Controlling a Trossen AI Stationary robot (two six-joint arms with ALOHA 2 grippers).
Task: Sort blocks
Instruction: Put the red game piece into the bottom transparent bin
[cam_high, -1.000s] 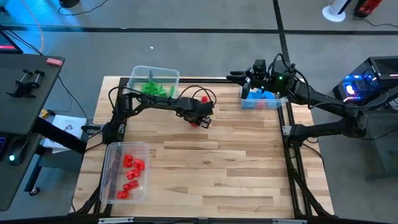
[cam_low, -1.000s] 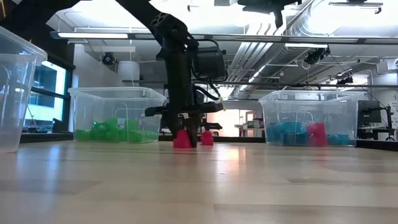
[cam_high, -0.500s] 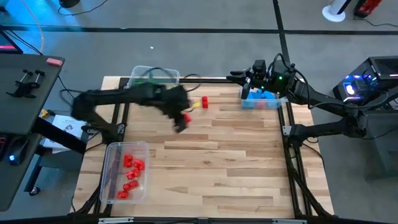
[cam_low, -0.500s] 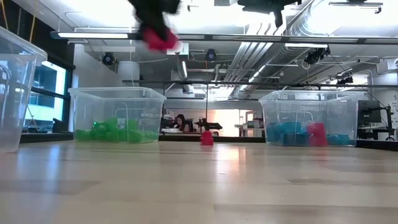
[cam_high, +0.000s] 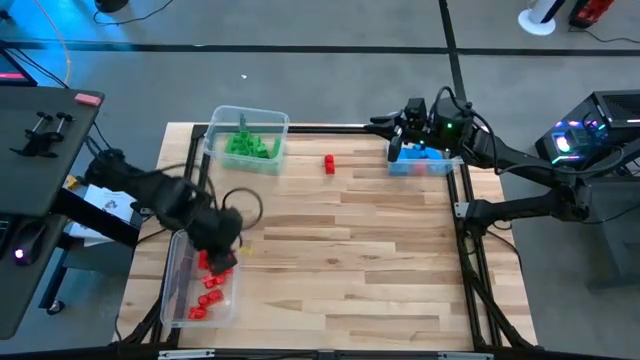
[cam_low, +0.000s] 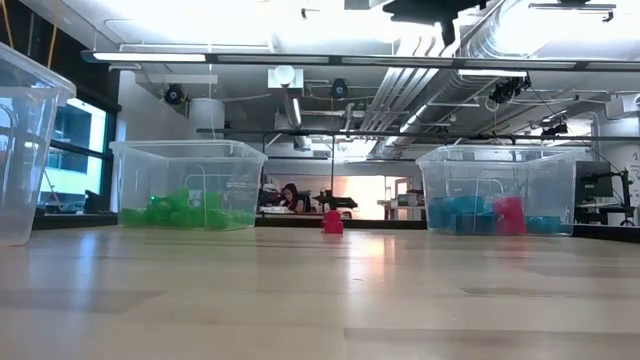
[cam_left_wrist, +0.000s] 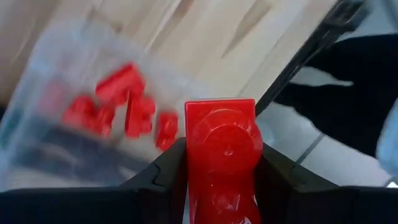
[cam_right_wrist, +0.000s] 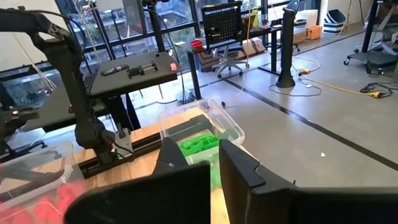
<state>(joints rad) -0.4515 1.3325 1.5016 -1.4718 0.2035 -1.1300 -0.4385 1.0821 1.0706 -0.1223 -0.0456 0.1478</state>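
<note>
**Blocks: red one held over the red bin**

Blocks sit sorted by colour in three clear bins. My left fingers (cam_left_wrist: 221, 186) are clamped on a red block (cam_left_wrist: 222, 149), held above the bin (cam_high: 180, 262) at the desk's near-left corner, where more red blocks (cam_high: 212, 278) lie. Green blocks (cam_high: 248, 145) fill the far-left bin (cam_high: 262, 118). Blue blocks (cam_high: 425, 153) lie in the far-right bin (cam_high: 420, 168); the low view shows a pink one (cam_low: 508, 215) among them. One red block (cam_high: 329, 164) stands loose on the desk (cam_high: 360, 260) between the two far bins. My right fingers (cam_high: 385, 122) hover at the blue bin's far-left corner, slightly parted and empty.
</note>
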